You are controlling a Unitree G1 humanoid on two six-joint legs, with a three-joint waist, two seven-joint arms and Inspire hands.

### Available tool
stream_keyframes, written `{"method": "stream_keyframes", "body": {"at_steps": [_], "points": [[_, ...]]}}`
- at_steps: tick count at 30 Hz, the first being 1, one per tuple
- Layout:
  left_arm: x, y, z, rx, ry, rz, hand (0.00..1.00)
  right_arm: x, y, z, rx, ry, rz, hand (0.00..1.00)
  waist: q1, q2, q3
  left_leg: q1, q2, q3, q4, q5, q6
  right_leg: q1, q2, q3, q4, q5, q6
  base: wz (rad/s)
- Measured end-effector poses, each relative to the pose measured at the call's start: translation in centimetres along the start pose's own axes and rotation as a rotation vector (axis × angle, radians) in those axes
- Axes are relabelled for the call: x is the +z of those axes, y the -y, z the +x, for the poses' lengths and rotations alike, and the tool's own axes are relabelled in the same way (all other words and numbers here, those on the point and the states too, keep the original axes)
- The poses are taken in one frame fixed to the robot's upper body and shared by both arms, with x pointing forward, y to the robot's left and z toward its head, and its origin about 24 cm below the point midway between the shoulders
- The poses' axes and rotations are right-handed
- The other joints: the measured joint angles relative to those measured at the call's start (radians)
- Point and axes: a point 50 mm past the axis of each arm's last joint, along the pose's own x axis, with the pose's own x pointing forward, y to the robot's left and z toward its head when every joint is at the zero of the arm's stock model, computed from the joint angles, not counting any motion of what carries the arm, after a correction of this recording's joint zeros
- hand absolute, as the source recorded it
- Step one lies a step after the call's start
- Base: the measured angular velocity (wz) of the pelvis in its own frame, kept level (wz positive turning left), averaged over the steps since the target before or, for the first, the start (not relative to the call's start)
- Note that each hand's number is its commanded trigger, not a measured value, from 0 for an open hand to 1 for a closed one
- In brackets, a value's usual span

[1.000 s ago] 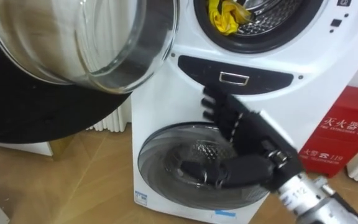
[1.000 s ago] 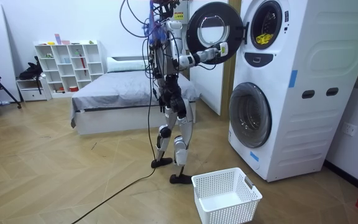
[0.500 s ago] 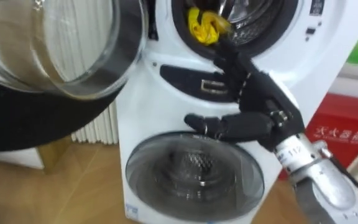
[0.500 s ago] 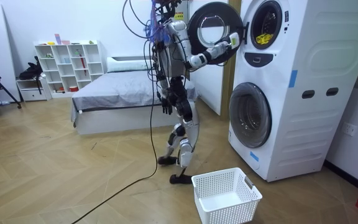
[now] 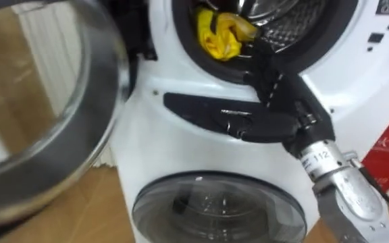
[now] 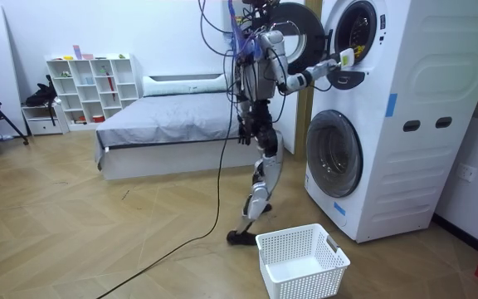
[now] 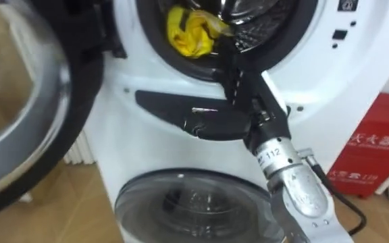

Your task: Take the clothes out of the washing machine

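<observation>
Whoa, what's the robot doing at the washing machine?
The robot stands at the stacked washing machines, with the upper door swung open. A yellow cloth lies in the upper drum. Its right hand is held up at the drum's rim, fingers straight, beside the cloth but not holding it. A white basket waits on the floor.

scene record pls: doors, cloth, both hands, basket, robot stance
upper door: swung open, on the robot's left
yellow cloth: in the upper drum, at its front rim
right hand: open, fingers straight, at the drum's lower rim close to the cloth, not grasping it
left hand: down by the hip
lower door: shut
basket: white, on the floor before the washing machine, looks empty
robot stance: standing at the machine, right arm raised
</observation>
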Motion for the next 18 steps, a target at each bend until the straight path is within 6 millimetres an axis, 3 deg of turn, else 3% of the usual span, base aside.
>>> {"method": "stream_keyframes", "body": {"at_steps": [2,5,6,7,8,9,10,11,12,14,18], "points": [[1.2,-0.2,0.1,0.004,0.028,-0.002,0.00,0.1,0.7,-0.1,-0.036,0.007,-0.022,0.00,-0.007,-0.001,0.0003,0.030,-0.025,0.012,-0.014,-0.015,0.022,-0.039,-0.039,0.003,0.113,0.012,0.015,-0.02],[2.9,-0.5,0.2,0.017,0.077,0.011,0.00,-0.4,1.3,-1.1,-0.065,0.006,-0.046,0.00,-0.031,0.015,-0.0014,0.092,-0.033,0.002,-0.059,-0.028,0.038,-0.079,-0.052,0.013,0.224,0.096,0.025,-0.03],[3.6,-0.8,0.1,0.025,0.109,0.019,0.00,-0.6,1.5,-1.5,-0.074,-0.003,-0.048,0.00,-0.040,0.039,-0.0004,0.107,-0.024,-0.036,-0.079,-0.039,0.037,-0.088,-0.030,0.013,0.208,0.083,0.023,-0.13],[3.6,-1.0,0.1,0.031,0.116,0.018,0.00,-0.7,1.4,-1.6,-0.069,-0.005,-0.047,0.00,-0.042,0.042,-0.0002,0.109,-0.018,-0.042,-0.085,-0.039,0.037,-0.095,-0.012,0.017,0.175,0.051,0.024,-0.17],[4.2,-1.4,0.2,0.041,0.139,0.017,0.00,-0.7,1.4,-1.6,-0.054,-0.009,-0.054,0.00,-0.048,0.044,0.0007,0.109,-0.008,-0.042,-0.095,-0.038,0.038,-0.114,0.025,0.031,0.085,0.006,0.010,-0.13],[4.7,-1.7,0.2,0.047,0.157,0.015,0.00,-0.7,1.4,-1.6,-0.053,-0.016,-0.061,0.00,-0.048,0.040,-0.0005,0.110,-0.006,-0.039,-0.098,-0.037,0.038,-0.129,0.057,0.041,-0.021,0.001,0.000,-0.06],[4.8,-1.7,0.2,0.048,0.165,0.014,0.00,-0.7,1.4,-1.6,-0.055,-0.019,-0.068,0.00,-0.047,0.033,-0.0026,0.109,-0.014,-0.037,-0.098,-0.037,0.038,-0.132,0.077,0.049,-0.128,0.044,0.001,0.04],[4.8,-1.7,0.2,0.048,0.167,0.014,0.00,-0.8,1.4,-1.6,-0.054,-0.021,-0.070,0.00,-0.050,0.030,-0.0015,0.112,-0.020,-0.041,-0.098,-0.038,0.038,-0.137,0.088,0.052,-0.151,0.092,-0.036,0.16],[4.3,-1.3,0.1,0.042,0.157,0.013,0.00,-1.0,1.5,-1.8,-0.056,-0.035,-0.074,0.00,-0.050,0.028,-0.0118,0.122,-0.022,-0.048,-0.106,-0.038,0.037,-0.116,0.085,0.054,-0.183,0.095,-0.031,0.14],[3.2,-1.3,0.1,0.046,0.135,0.017,0.00,-1.0,1.5,-1.8,-0.053,-0.045,-0.071,0.00,-0.050,0.033,-0.0144,0.132,-0.019,-0.055,-0.123,-0.031,0.031,-0.095,0.091,0.036,-0.225,0.108,-0.029,0.08],[-0.2,-1.1,-0.1,0.053,0.039,0.054,0.00,-0.9,1.6,-1.8,-0.048,-0.049,-0.044,0.00,-0.037,0.026,-0.0168,0.143,-0.008,-0.045,-0.140,-0.023,0.025,-0.087,0.108,0.042,-0.258,0.136,-0.047,-0.06]]}}
